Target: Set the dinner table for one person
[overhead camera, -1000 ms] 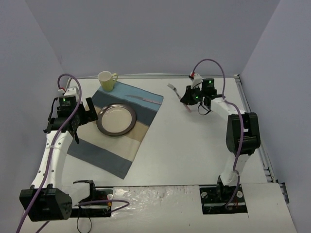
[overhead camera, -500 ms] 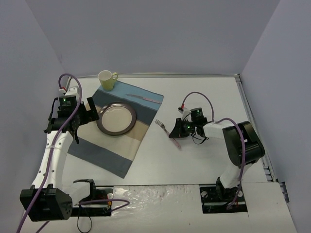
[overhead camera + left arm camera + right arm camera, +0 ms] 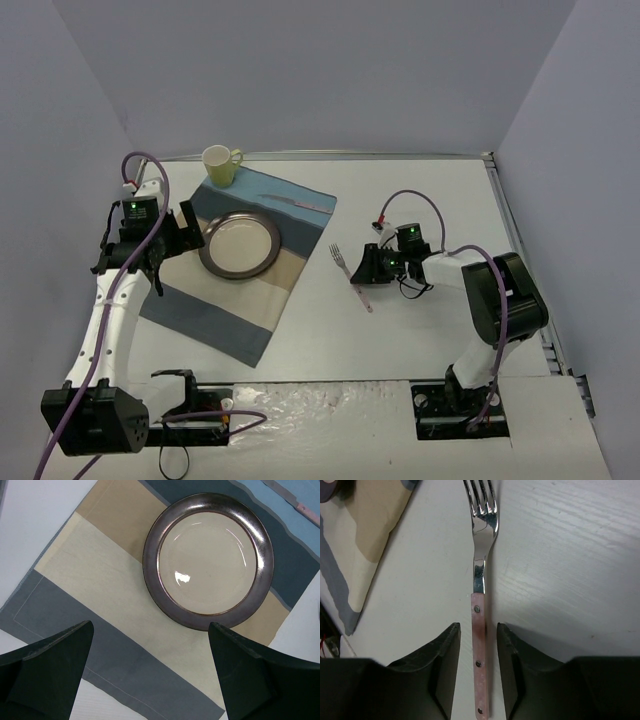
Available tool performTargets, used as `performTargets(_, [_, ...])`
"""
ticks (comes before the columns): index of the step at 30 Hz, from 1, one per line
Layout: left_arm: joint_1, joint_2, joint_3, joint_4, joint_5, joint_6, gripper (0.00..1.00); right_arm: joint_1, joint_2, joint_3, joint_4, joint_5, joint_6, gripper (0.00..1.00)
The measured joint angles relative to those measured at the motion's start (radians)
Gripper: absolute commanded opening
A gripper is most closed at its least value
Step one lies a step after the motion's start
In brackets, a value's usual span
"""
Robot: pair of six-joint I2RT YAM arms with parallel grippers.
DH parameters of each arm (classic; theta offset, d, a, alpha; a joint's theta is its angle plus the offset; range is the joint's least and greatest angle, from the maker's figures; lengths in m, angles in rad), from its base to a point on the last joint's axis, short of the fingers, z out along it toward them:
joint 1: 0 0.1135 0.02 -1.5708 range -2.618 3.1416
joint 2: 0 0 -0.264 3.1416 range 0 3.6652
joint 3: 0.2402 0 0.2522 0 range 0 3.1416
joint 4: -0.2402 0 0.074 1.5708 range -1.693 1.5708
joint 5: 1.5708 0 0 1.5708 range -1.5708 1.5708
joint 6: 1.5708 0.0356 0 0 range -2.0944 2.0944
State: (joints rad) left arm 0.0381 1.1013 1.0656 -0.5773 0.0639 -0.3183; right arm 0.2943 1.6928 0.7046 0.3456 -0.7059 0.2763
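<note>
One fork (image 3: pixel 480 580) lies on the bench (image 3: pixel 400 340), its pink handle between the released right pincer's (image 3: pixel 478 630) fingers. One plate (image 3: pixel 207 560) on one placemat (image 3: pixel 100 580) sits ahead of the wide-open left pincer (image 3: pixel 150 625). Only the top view shows the one mug (image 3: pixel 219 165) beyond it

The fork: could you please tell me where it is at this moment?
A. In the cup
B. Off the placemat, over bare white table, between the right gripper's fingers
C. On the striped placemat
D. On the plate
B: the right wrist view shows the fork over the bare white dinner table, its pink handle between the fingers of the right gripper, with the placemat off to one side.
</note>
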Motion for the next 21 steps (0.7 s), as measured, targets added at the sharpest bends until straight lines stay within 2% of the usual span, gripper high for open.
performTargets(7, [-0.008,0.005,0.000,0.000,0.000,0.000,0.97,-0.008,-0.042,0.009,-0.038,0.096,-0.011,0.54])
performTargets(12, [-0.012,0.010,0.000,0.000,0.000,0.000,0.97,0.012,-0.128,0.012,-0.135,0.268,-0.045,0.61])
performTargets(17, [-0.020,0.017,0.000,0.000,0.000,0.000,0.97,0.085,-0.260,0.014,-0.206,0.429,-0.084,0.65])
performTargets(21, [-0.024,0.018,0.000,0.000,-0.001,0.000,0.97,0.182,-0.304,0.031,-0.229,0.527,-0.098,0.65])
